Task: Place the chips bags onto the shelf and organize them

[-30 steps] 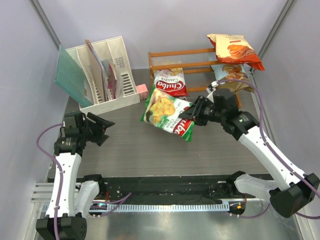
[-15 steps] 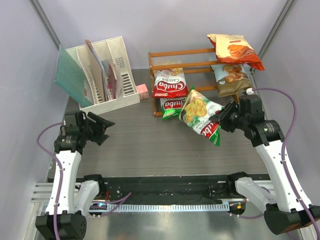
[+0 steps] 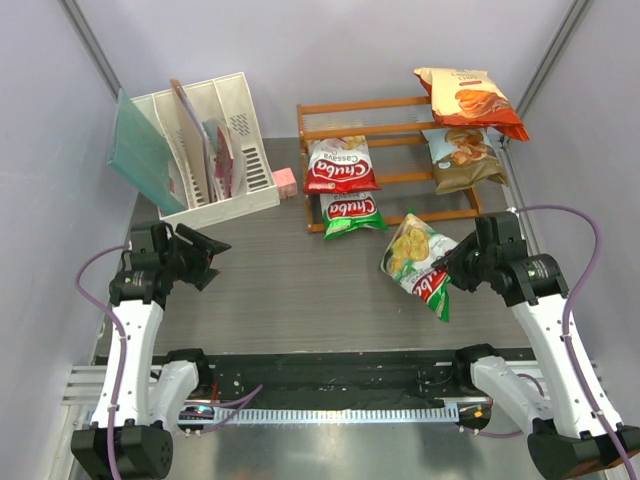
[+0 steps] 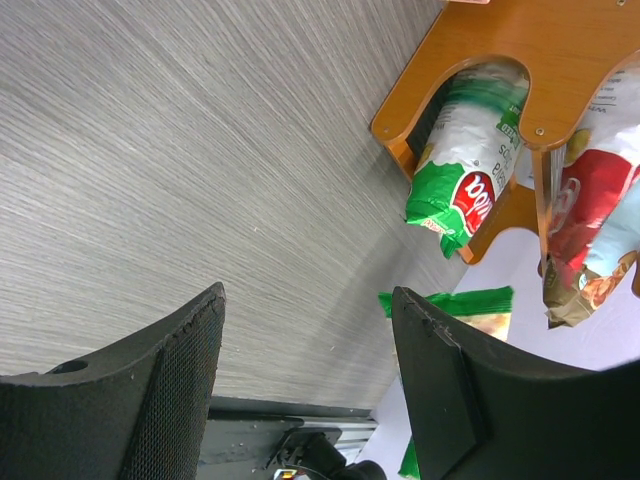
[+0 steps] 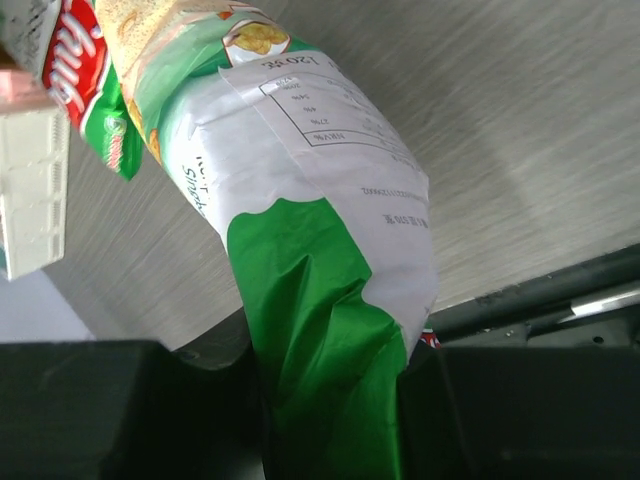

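**Top external view**
- Orange-brown wooden shelf [image 3: 360, 104] with slatted tiers, standing at the far side of the grey wood-grain table [image 3: 290, 290].
- The shelf is carrying four items:
  - a cream and orange-red chips bag [image 3: 470, 100] on the top right corner
  - a light-blue and brown chips bag [image 3: 462, 155] just beneath it
  - a glossy red chips bag [image 3: 340, 166] at middle left
  - a small green chips bag [image 3: 352, 214] on the lowest tier
- Large green and white chips bag [image 3: 415, 260], hanging over the table near the shelf's front right and not resting on any tier.
- The right gripper [image 3: 452, 270] is clenching one end of this bag.
- The left gripper [image 3: 205, 258] is hovering at the table's left, near a white plastic file organizer [image 3: 215, 150].

**Left wrist view**
- The two black fingers [image 4: 150, 370] are standing apart with bare table between them, holding nothing.
- The shelf's side panel and the small green chips bag are showing beyond.

**Right wrist view**
- The bag's crumpled green end is being pinched between the black fingers [image 5: 520, 410].
- Its white back panel is facing the camera, and the rest of the bag is projecting unsupported.

**Handling note (judgement)**
- The bag is probably heading for the open stretch of the lowest tier, to the right of the small green chips bag.
- The free end should be going in first, at a low angle.
- The approach should be steering clear of the light-blue and brown chips bag above.
- The pinch should be letting go only once the slats are bearing the bag.
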Available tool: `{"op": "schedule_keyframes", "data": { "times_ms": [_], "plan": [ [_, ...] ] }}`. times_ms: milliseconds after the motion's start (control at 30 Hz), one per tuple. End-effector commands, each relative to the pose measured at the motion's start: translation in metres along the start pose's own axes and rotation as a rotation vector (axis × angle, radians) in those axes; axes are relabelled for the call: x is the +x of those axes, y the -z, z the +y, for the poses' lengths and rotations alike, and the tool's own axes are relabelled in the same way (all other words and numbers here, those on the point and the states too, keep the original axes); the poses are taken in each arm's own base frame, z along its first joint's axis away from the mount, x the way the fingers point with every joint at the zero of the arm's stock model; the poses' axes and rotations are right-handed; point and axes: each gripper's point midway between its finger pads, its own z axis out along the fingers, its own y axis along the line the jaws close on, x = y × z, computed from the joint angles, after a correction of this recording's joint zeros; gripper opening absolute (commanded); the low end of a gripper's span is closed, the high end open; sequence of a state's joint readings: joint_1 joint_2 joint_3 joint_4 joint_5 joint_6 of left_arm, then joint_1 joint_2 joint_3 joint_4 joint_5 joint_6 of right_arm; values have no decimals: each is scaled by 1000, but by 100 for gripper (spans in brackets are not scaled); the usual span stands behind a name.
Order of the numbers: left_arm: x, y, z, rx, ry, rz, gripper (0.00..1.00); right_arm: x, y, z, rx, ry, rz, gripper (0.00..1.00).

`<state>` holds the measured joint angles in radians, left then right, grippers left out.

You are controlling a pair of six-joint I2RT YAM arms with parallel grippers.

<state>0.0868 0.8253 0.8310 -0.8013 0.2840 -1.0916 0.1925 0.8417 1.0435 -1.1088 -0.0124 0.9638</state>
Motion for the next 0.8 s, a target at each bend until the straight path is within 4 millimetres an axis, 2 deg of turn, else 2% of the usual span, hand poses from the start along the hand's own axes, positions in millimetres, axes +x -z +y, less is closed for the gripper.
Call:
{"op": "schedule_keyframes", "data": {
  "times_ms": [0,100,167,300,400,433,467,533,600,700,733,767],
  "plan": [
    [-2,2,-7,39,-12,-7,67,-21,-2,-8,65,-92,-107,1],
    [-2,0,-9,46,-4,-4,67,-38,-7,-7,87,-127,-169,1],
    [-2,0,-9,49,1,-2,67,-58,-1,-6,83,-177,-278,1],
    [-1,1,-11,51,5,4,67,-84,3,-2,29,-300,-419,1],
    [-2,2,-16,63,5,8,67,-85,-9,-4,-15,-369,-427,1],
    [-3,1,-16,59,7,8,67,-91,-12,1,-57,-429,-440,1],
    [-4,1,-18,64,9,7,67,-85,-23,-6,-55,-451,-425,1],
    [-5,1,-21,73,7,8,67,-83,-28,2,-131,-505,-402,1],
    [-5,0,-23,77,10,7,67,-77,-38,-2,-123,-517,-375,1],
    [-4,-3,-20,72,21,14,67,-84,-43,-3,-149,-498,-419,1],
    [-4,-4,-19,69,21,15,67,-97,-35,8,-233,-502,-481,1],
    [-3,-4,-19,67,28,18,67,-96,-42,4,-245,-524,-488,1]
  ]
}}
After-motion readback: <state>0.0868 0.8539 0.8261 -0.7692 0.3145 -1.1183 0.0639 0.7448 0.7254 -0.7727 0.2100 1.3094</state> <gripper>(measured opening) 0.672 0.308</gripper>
